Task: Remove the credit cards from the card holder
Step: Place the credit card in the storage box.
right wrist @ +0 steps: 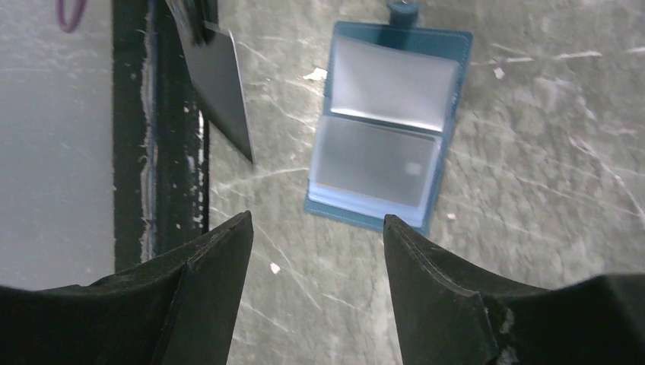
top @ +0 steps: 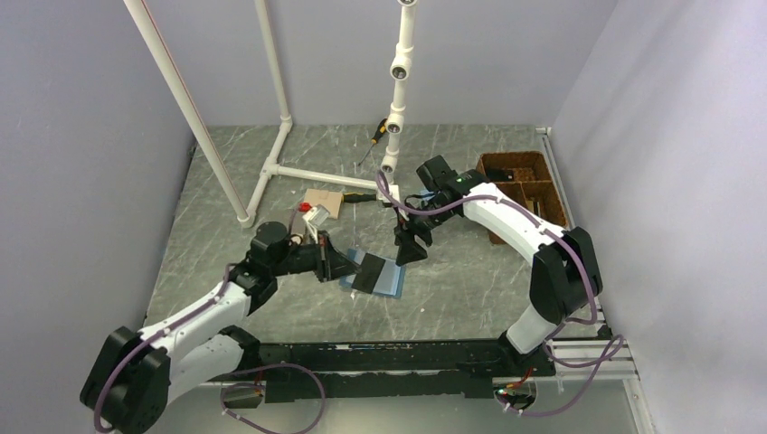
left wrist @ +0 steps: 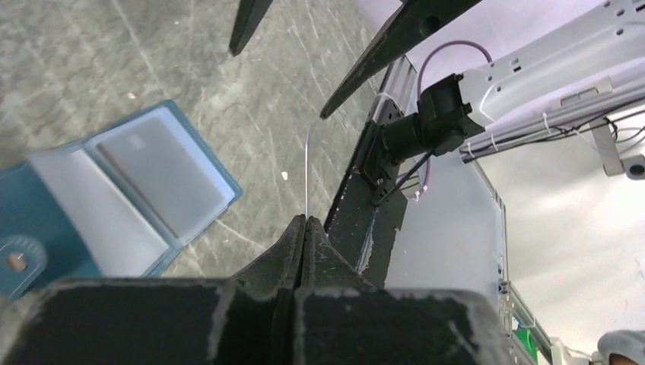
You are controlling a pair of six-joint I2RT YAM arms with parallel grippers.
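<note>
The card holder (right wrist: 449,46) lies open and flat on the grey table, teal-blue outside and paler blue inside. A silvery grey credit card (right wrist: 376,161) sits in one of its halves. The card holder also shows in the top view (top: 392,282) and the left wrist view (left wrist: 23,205). My left gripper (left wrist: 306,220) is shut on a thin dark credit card, seen edge-on in the left wrist view (left wrist: 307,171) and flat in the right wrist view (right wrist: 220,84). It holds the card over the card holder, above the table (top: 369,273). My right gripper (right wrist: 318,228) is open and empty, above the card holder's right edge.
A brown compartment tray (top: 523,181) stands at the back right. A white pipe frame (top: 271,167) crosses the back left, with a cardboard piece (top: 323,201) and a small red object (top: 307,208) near it. A black rail (top: 398,354) runs along the front edge.
</note>
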